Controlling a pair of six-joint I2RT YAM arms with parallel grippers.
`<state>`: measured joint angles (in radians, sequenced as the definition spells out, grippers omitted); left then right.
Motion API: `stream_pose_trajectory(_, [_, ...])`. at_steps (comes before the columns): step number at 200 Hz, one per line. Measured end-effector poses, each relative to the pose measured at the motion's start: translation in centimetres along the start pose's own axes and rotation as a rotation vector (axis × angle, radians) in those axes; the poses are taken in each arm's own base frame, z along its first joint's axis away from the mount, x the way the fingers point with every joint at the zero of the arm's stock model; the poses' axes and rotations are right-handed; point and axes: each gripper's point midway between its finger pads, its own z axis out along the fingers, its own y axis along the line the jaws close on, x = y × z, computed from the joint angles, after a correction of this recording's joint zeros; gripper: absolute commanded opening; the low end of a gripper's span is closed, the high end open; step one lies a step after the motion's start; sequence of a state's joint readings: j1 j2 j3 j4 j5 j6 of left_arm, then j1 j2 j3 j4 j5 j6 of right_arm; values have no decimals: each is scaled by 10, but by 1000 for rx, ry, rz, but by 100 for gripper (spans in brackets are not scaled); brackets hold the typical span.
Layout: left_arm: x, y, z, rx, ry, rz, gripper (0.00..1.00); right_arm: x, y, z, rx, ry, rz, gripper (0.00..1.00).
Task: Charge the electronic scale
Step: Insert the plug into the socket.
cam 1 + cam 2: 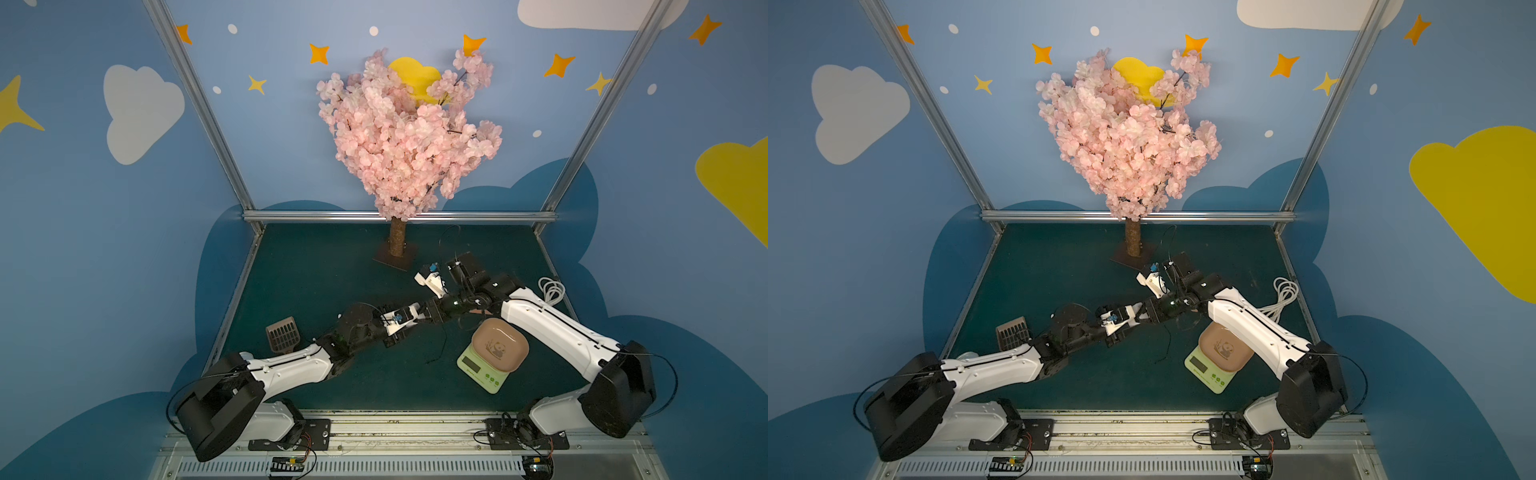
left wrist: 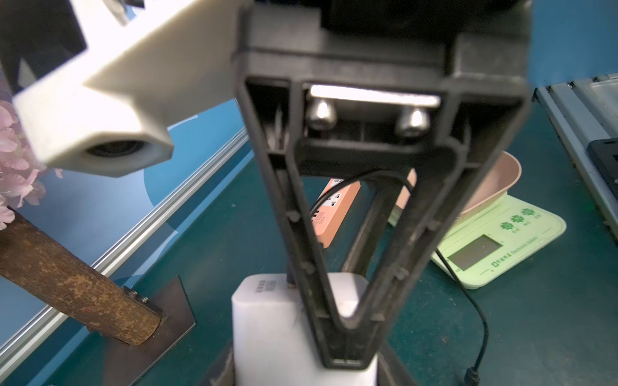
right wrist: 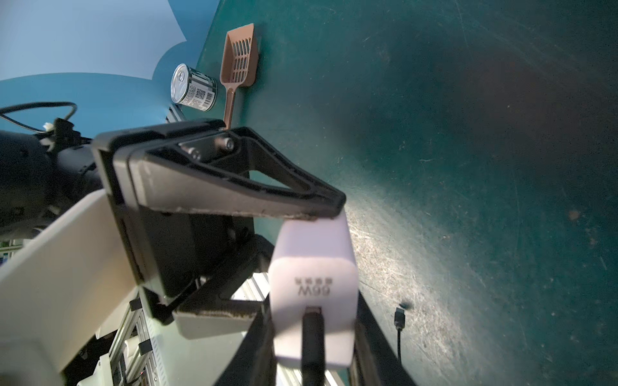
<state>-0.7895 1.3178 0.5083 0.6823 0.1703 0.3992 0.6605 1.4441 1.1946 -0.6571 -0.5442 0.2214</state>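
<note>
Dim top views, blurred wrist close-ups.

1. The electronic scale [image 1: 484,372] is a small, square, pale-green unit. A tan rounded-square tray [image 1: 500,345] with a panda picture inside sits on top of it.
2. Its front strip carries a grey display [image 2: 475,251] and three green buttons [image 2: 516,223].
3. It rests flat on the bench [image 1: 332,270], in the near right part, turned askew to the bench's edges with its button corner towards the near edge.
</note>
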Motion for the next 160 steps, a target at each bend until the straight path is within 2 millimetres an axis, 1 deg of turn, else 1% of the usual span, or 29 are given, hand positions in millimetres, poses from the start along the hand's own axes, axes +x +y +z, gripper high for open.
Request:
stream_pose_trajectory(12, [-4, -1, -1, 5, -13, -3, 79, -1, -7, -1, 34, -7, 7, 4])
stream_pose_trajectory(32, [-19, 2, -8, -2, -52, 2, 81, -5, -26, -10, 125, -20, 33, 4])
stream_pose_trajectory(55, [-38, 7, -20, -26, -109, 8, 82, -12, -65, -31, 320, -53, 81, 5])
stream_pose_trajectory(73, [-45, 8, -28, -37, -137, 14, 82, -11, -98, -51, 487, -64, 123, 6])
stream_pose_trajectory(90, [-46, 7, -30, -38, -141, 15, 82, -4, -128, -70, 619, -60, 168, 6])
stream_pose_trajectory(103, [-44, 6, -30, -36, -137, 15, 82, -1, -150, -84, 691, -60, 205, 6])
stream_pose_trajectory(118, [-41, 5, -30, -32, -132, 13, 82, 2, -175, -95, 754, -57, 253, 6])
stream_pose_trajectory(138, [-38, 3, -28, -23, -126, 11, 82, 10, -207, -100, 815, -25, 301, 6])
stream_pose_trajectory(160, [-36, 0, -26, -9, -125, 10, 82, 21, -232, -95, 841, 32, 330, 6])
